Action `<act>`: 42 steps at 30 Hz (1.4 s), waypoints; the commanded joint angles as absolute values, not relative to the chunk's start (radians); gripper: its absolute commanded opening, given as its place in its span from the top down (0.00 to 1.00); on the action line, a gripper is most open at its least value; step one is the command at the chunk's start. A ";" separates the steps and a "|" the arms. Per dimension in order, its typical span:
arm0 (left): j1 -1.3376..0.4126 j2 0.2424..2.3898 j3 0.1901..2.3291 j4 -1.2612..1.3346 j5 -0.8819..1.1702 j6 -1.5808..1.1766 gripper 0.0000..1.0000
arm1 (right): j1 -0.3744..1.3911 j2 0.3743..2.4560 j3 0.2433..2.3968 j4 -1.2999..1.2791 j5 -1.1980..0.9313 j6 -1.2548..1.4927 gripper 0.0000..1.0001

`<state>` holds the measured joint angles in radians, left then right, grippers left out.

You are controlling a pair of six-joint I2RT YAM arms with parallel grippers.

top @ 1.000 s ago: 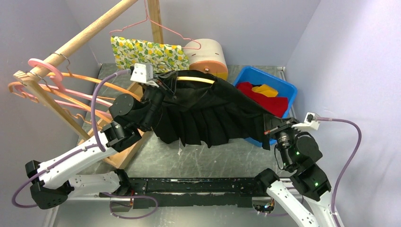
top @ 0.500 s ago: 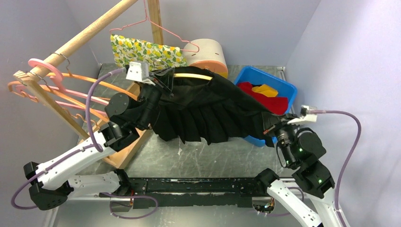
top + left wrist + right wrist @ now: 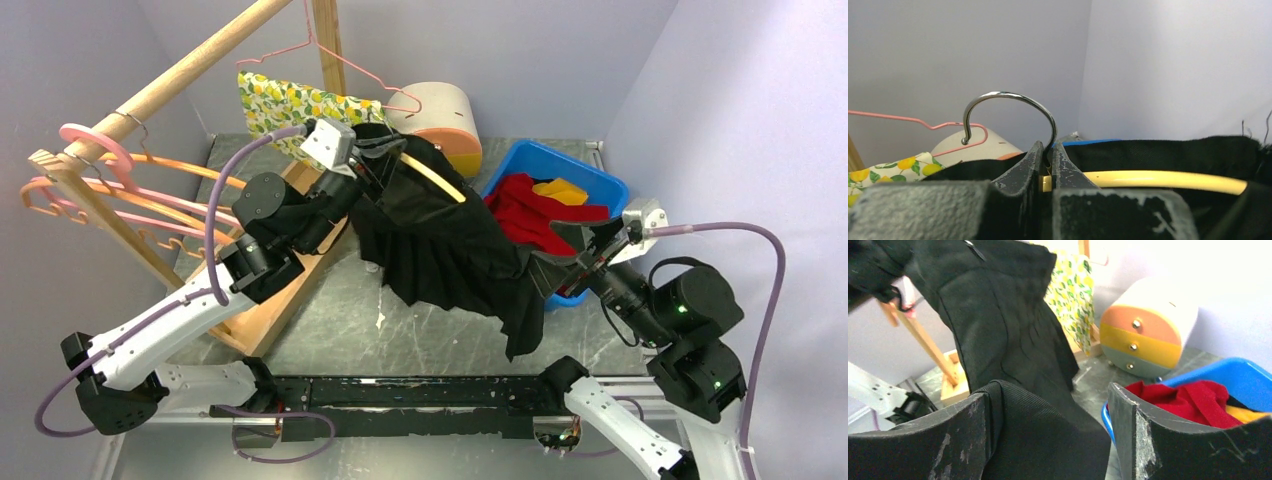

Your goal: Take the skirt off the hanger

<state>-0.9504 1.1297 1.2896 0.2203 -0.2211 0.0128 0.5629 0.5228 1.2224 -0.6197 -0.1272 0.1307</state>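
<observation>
Left gripper (image 3: 1047, 150) clamped on hanger (image 3: 1148, 179) at base of hook. Arm stretched up and forward, hanger aloft and tilted. Right gripper (image 3: 1048, 390) jaws apart, arm raised beside blue bin (image 3: 600, 180). Black skirt (image 3: 440, 250) on hanger, trailing down rightward — fabric lying in right gripper's gap, unpinched.

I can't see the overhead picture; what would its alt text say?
The left gripper holds a yellow hanger up at its hook, a black skirt draping from it toward the open right gripper beside a blue bin of clothes.
</observation>
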 commanded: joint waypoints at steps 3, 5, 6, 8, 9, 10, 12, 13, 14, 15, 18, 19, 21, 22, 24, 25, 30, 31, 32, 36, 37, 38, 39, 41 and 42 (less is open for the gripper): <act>-0.953 1.097 1.217 0.285 -0.057 0.084 0.93 | 0.560 0.595 1.289 -0.439 -0.268 0.182 0.18; -0.953 1.097 1.212 0.272 -0.065 0.086 0.93 | 0.560 0.638 1.290 -0.390 -0.325 0.196 0.10; -0.953 1.097 1.210 0.273 -0.081 0.087 0.93 | 0.560 0.663 1.289 -0.386 -0.379 0.193 0.07; -0.953 1.098 1.209 0.277 -0.152 0.075 0.93 | 0.561 0.715 1.272 -0.415 -0.456 0.166 0.05; -0.953 1.100 1.212 0.279 -0.203 0.063 0.93 | 0.560 0.727 1.252 -0.435 -0.465 0.161 0.01; -0.953 1.103 1.219 0.278 -0.260 0.049 0.93 | 0.560 0.732 1.231 -0.467 -0.451 0.158 0.00; -0.953 1.109 1.229 0.283 -0.379 0.029 0.93 | 0.560 0.721 1.182 -0.513 -0.400 0.162 0.00; -0.953 1.115 1.235 0.287 -0.431 0.026 0.93 | 0.560 0.708 1.161 -0.537 -0.380 0.164 0.00; -0.954 1.119 1.239 0.294 -0.472 0.030 0.93 | 0.560 0.696 1.140 -0.560 -0.367 0.167 0.00; -0.953 1.121 1.239 0.310 -0.504 0.037 0.93 | 0.560 0.683 1.126 -0.587 -0.355 0.171 0.00; -0.953 1.124 1.223 0.385 -0.590 0.065 0.93 | 0.560 0.642 1.109 -0.684 -0.309 0.178 0.00; -0.953 1.126 1.218 0.409 -0.607 0.075 0.93 | 0.560 0.630 1.108 -0.713 -0.296 0.178 0.00; -0.953 1.130 1.208 0.443 -0.616 0.106 0.93 | 0.560 0.597 1.112 -0.775 -0.276 0.176 0.00; -0.953 1.132 1.205 0.452 -0.611 0.127 0.93 | 0.560 0.586 1.117 -0.800 -0.268 0.176 0.00; -0.953 1.131 1.196 0.457 -0.600 0.145 0.93 | 0.559 0.566 1.128 -0.832 -0.283 0.168 0.00; -0.953 1.129 1.192 0.451 -0.600 0.143 0.93 | 0.560 0.564 1.138 -0.849 -0.290 0.162 0.00; -0.953 1.113 1.171 0.406 -0.574 0.146 0.93 | 0.560 0.617 1.253 -0.955 -0.340 0.124 0.00; -0.954 1.110 1.169 0.394 -0.563 0.146 0.93 | 0.560 0.631 1.277 -0.961 -0.351 0.120 0.00; -0.953 1.104 1.166 0.378 -0.540 0.146 0.93 | 0.560 0.642 1.297 -0.955 -0.341 0.124 0.00; -0.953 1.068 1.100 0.393 -0.321 0.172 0.93 | 0.560 0.692 1.320 -0.797 -0.139 0.206 0.00; -0.953 1.062 1.085 0.398 -0.278 0.171 0.93 | 0.560 0.719 1.320 -0.746 -0.093 0.229 0.00; -0.953 1.056 1.076 0.400 -0.243 0.166 0.93 | 0.560 0.758 1.328 -0.697 -0.062 0.248 0.00; -0.954 1.052 1.073 0.397 -0.213 0.160 0.93 | 0.560 0.806 1.347 -0.662 -0.045 0.266 0.00; -0.954 1.052 1.080 0.377 -0.158 0.154 0.93 | 0.560 0.918 1.420 -0.624 -0.050 0.289 0.01; -0.954 1.052 1.084 0.359 -0.136 0.149 0.93 | 0.560 0.990 1.475 -0.614 -0.064 0.301 0.02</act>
